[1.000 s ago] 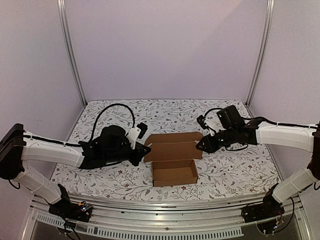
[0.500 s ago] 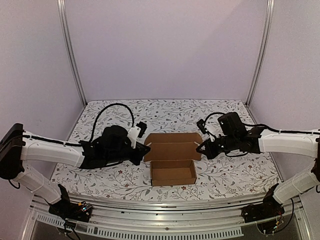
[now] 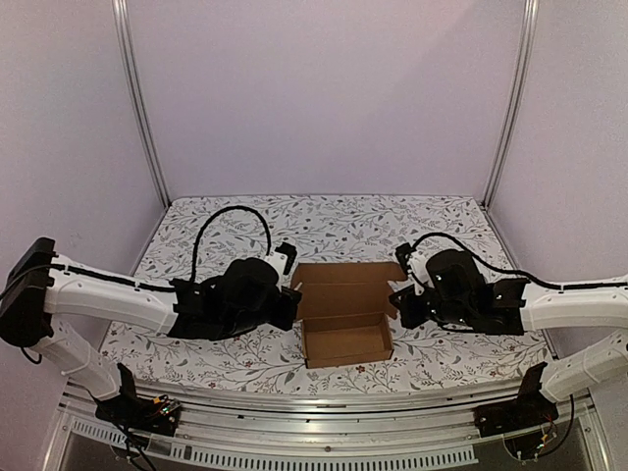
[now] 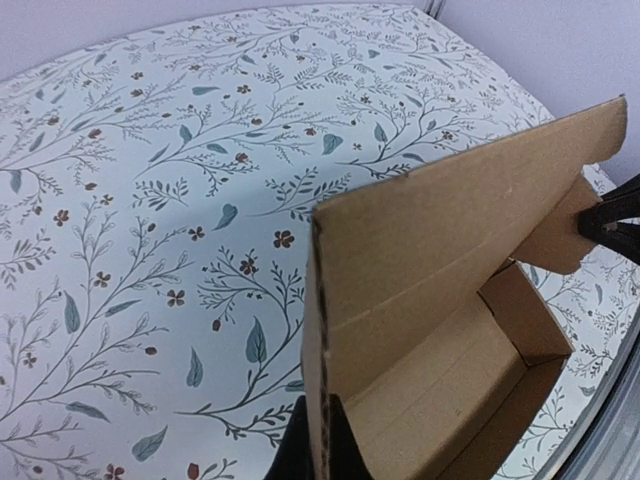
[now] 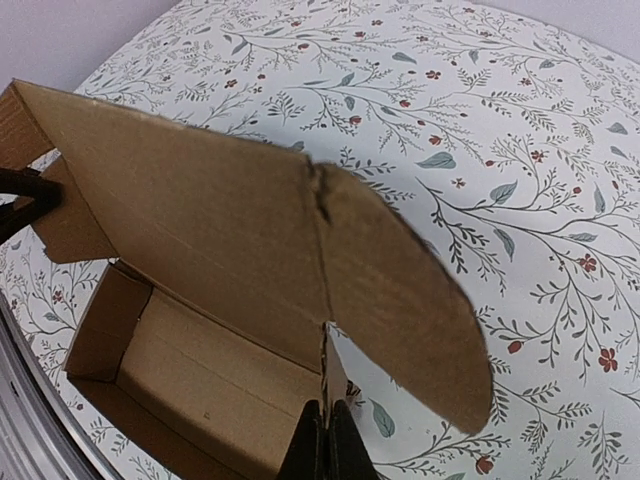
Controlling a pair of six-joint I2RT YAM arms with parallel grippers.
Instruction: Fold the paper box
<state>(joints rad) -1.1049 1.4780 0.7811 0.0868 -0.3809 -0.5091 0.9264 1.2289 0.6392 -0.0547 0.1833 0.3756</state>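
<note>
Beside the box [image 3: 341, 329], the right gripper [image 3: 394, 296] now pinches the lid [image 3: 343, 285] too, like the left gripper [image 3: 294, 302], ready to fold it shut.

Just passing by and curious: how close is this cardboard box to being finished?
Done: the tray of the paper box stands formed, walls up. In hand: the left gripper and right gripper each pinch an end of the raised lid. Left: bringing the lid down and tucking its side flaps in.

The right claw [image 5: 325, 430] pinches the raised lid edge of the paper box [image 5: 200, 225] on floral cloth [image 5: 540, 150].
</note>
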